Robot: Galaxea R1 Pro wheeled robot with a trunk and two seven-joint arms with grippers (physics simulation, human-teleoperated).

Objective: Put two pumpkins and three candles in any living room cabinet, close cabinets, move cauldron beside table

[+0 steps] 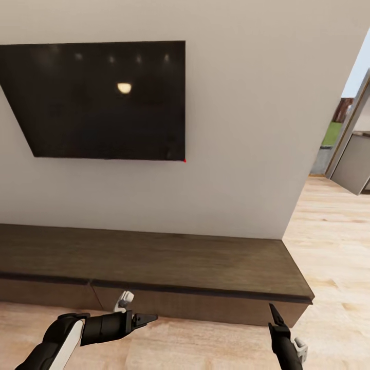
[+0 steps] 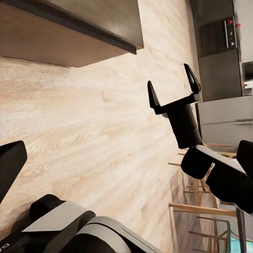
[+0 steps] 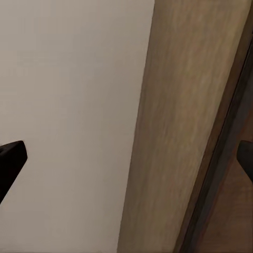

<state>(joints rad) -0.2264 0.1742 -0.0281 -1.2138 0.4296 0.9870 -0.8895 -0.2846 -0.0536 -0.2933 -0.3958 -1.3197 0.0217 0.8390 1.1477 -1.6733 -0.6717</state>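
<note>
The cabinet (image 1: 154,257) is a long low dark-brown unit against the white wall, its drawer fronts shut. My left gripper (image 1: 149,318) hovers low over the floor just in front of it, pointing right, open and empty. My right gripper (image 1: 273,312) points up near the cabinet's right end. Seen from the left wrist, that right gripper (image 2: 169,79) has its fingers spread with nothing between them, and the cabinet's corner (image 2: 79,26) lies behind. The right wrist view looks along the cabinet top (image 3: 174,132) toward the wall. Pumpkins, candles, cauldron and table are out of view.
A dark TV (image 1: 103,97) hangs on the wall above the cabinet. Pale wood floor (image 1: 329,246) runs past the cabinet's right end toward an opening with grey counters (image 1: 354,164). Wooden stools (image 2: 205,211) and a dark kitchen unit (image 2: 216,47) stand beyond the right arm.
</note>
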